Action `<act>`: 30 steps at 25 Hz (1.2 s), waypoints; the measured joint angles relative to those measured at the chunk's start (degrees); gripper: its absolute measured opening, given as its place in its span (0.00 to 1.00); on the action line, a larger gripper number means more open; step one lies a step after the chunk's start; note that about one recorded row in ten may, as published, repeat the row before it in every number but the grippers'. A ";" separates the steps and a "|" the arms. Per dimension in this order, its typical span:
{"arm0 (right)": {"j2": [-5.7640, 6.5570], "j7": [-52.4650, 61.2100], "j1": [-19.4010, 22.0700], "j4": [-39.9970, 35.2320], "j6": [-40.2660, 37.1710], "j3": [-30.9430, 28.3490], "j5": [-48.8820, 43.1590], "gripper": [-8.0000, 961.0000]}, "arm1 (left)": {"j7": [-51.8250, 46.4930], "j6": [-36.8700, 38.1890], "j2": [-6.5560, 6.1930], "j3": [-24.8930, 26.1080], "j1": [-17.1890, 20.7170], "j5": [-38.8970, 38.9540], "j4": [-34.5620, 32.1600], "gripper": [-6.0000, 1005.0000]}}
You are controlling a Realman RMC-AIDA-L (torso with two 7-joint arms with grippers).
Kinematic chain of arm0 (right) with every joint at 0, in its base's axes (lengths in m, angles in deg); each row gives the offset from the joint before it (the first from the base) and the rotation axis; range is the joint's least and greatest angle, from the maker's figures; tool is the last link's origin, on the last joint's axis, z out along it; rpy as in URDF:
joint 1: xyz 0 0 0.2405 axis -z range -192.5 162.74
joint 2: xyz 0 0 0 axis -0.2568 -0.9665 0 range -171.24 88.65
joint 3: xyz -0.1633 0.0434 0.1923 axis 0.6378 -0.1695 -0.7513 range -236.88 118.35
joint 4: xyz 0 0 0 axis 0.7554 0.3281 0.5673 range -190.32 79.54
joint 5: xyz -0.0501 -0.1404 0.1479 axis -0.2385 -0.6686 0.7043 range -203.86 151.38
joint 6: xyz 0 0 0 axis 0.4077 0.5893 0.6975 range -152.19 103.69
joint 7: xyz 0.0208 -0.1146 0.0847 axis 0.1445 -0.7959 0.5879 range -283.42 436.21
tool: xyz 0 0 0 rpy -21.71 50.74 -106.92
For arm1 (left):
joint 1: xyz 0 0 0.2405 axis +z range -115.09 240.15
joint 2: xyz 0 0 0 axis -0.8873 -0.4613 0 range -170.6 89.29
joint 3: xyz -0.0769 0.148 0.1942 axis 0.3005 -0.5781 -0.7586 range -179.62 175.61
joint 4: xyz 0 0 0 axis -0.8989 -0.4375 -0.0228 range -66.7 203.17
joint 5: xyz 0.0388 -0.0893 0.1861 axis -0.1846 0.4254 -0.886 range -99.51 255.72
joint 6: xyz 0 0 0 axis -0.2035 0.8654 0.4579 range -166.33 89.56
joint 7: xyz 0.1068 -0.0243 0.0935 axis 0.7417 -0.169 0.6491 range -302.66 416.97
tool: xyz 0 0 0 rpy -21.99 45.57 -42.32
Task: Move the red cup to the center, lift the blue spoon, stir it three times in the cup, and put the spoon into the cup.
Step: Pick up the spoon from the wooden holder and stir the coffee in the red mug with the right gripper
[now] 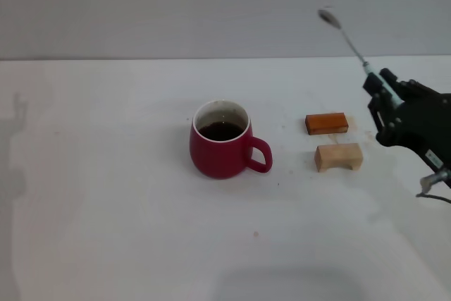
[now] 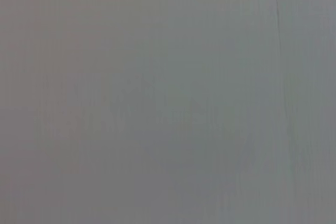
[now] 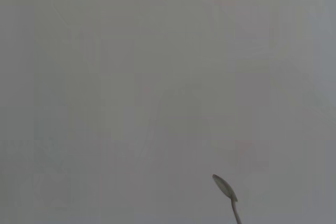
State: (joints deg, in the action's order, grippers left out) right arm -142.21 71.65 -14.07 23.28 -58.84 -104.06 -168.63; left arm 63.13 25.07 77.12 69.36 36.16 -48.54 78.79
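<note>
Right gripper clamped on spoon handle, bowl tilted up and away beyond fingertips; swing bowl down over cup left of fingers, clearing blocks.

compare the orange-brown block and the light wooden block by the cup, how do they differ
The orange-brown block is a flat, plain slab; the light wooden block is chunkier, with a notch cut into its underside. The orange-brown block is glossy and dark orange; the light wooden block is pale and matte. The orange-brown block lies farther from the robot, the light wooden block nearer. Both rest on the white table, to the right of the red cup, lengthwise across the view.
</note>
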 joint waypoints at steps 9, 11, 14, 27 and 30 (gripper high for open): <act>-0.31 -0.20 0.77 10.40 20.75 -7.73 -4.26 0.15 | 0.00 0.00 0.08 0.00 0.00 0.00 0.01 0.75; -0.83 -0.43 0.61 11.84 24.45 -9.35 -4.28 0.15 | 0.00 0.00 0.10 0.00 0.00 0.00 0.01 0.75; -1.26 -0.48 0.34 12.85 27.41 -10.49 -4.29 0.15 | -0.02 0.00 0.15 0.00 0.01 0.00 -0.01 0.75; -9.86 -11.89 -2.25 20.62 53.38 -21.22 -4.06 0.15 | -0.37 -0.86 0.17 -0.05 -0.07 0.00 0.14 0.75; -12.09 -14.66 -2.52 21.80 57.55 -23.66 -3.94 0.15 | -0.41 -0.88 0.17 -0.01 -0.08 0.00 0.18 0.75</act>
State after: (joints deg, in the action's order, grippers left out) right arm -154.30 56.99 -16.58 45.08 -1.29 -127.72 -172.57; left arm 62.73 24.19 77.29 69.35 36.08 -48.55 78.97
